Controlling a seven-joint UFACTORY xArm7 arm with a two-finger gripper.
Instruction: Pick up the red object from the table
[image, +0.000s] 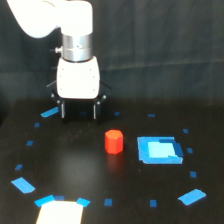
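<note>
Offset governs my next move: the red object (114, 141) stands upright on the counter (75, 165), forward of the jaws (79, 110) and toward the exterior view's right. Jaws released, grasping nothing, fingers apart. Blue square (159, 149) lies just beside the red object, farther right; room elsewhere looks free.

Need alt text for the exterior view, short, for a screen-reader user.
A white robot arm's gripper hangs open over a black table, empty, up and toward the exterior view's left of a small red object standing on the surface. A larger blue square lies just right of the red object, with small blue tape marks scattered around.
</note>
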